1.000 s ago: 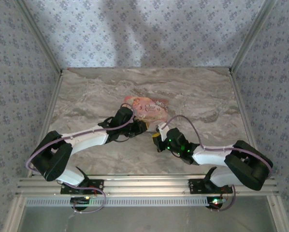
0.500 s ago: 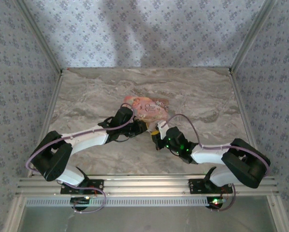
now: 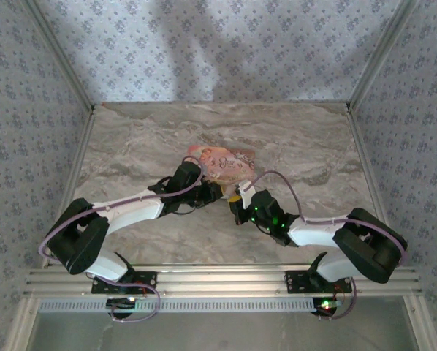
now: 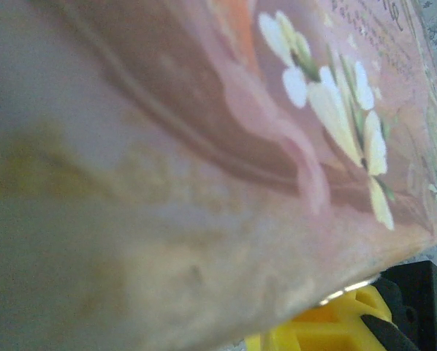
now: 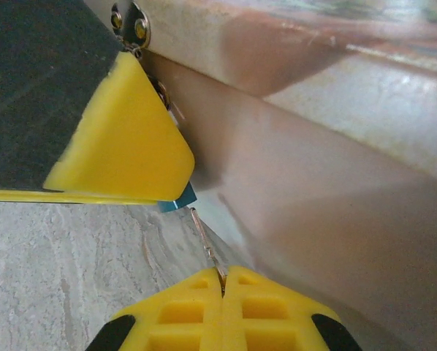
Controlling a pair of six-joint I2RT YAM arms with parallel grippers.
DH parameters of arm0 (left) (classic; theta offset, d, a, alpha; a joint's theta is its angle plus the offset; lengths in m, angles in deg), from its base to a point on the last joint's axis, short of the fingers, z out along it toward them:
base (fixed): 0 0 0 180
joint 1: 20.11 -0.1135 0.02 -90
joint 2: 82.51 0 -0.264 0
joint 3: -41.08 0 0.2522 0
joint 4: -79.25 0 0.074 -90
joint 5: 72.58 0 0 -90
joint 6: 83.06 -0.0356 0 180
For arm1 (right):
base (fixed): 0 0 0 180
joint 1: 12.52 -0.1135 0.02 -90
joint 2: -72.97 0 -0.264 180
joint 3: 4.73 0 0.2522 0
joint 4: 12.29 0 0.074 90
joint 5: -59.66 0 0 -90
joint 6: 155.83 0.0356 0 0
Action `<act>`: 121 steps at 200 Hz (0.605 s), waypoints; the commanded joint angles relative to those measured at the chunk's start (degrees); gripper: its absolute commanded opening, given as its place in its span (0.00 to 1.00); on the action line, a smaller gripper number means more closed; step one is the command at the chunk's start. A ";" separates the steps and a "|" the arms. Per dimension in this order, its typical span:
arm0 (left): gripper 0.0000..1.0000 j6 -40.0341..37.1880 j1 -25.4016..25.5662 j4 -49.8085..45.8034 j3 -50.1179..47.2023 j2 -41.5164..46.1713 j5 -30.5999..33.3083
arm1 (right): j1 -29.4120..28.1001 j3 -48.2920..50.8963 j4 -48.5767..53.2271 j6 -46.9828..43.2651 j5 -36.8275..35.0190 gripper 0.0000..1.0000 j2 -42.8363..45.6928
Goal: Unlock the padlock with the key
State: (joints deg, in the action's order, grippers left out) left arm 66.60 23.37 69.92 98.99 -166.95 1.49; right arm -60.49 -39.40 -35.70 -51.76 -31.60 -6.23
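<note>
My right gripper (image 5: pixel 223 281) is shut on the key (image 5: pixel 206 241), whose thin metal blade sticks out ahead, tip just under a small teal piece (image 5: pixel 178 199). It points at the side wall of the pink-orange illustrated box (image 5: pixel 328 197). A yellow finger (image 5: pixel 123 139) of my left gripper (image 3: pixel 217 191) presses against that wall below a riveted metal hasp (image 5: pixel 131 25). The padlock is held in that gripper, only its teal end showing past the finger. In the top view both grippers meet at the box's (image 3: pixel 222 161) near edge, my right gripper (image 3: pixel 235 197) just right of the left one. The left wrist view has the box lid (image 4: pixel 277 146) very close.
The box lies on a marble-patterned table (image 3: pixel 131 146), walled in by patterned fabric at the back and sides. An aluminium rail (image 3: pixel 218 281) runs along the near edge by the arm bases. Bare tabletop (image 5: pixel 72 263) lies left of my right fingers.
My right gripper has moved a little left and away, closer to the box and the left gripper, still holding the key. The left arm and box have stayed put.
</note>
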 commanded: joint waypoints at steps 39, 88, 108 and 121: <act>0.23 1.39 0.11 0.71 2.96 1.89 -2.45 | 0.38 -1.68 -2.18 -0.62 0.77 0.00 -0.77; 0.23 1.34 0.32 0.57 3.00 1.93 -2.43 | 0.42 -1.94 -2.72 -0.79 1.27 0.00 -1.12; 0.23 1.43 0.40 0.42 3.03 2.03 -2.25 | 0.47 -1.70 -3.28 -0.71 1.49 0.00 -0.99; 0.23 1.43 0.45 0.24 3.03 2.17 -2.18 | 0.43 -1.47 -3.86 -0.71 1.55 0.00 -0.74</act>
State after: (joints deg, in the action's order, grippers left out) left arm 66.60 23.40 69.22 99.84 -166.93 1.30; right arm -60.31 -39.86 -36.81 -51.76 -30.77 -7.06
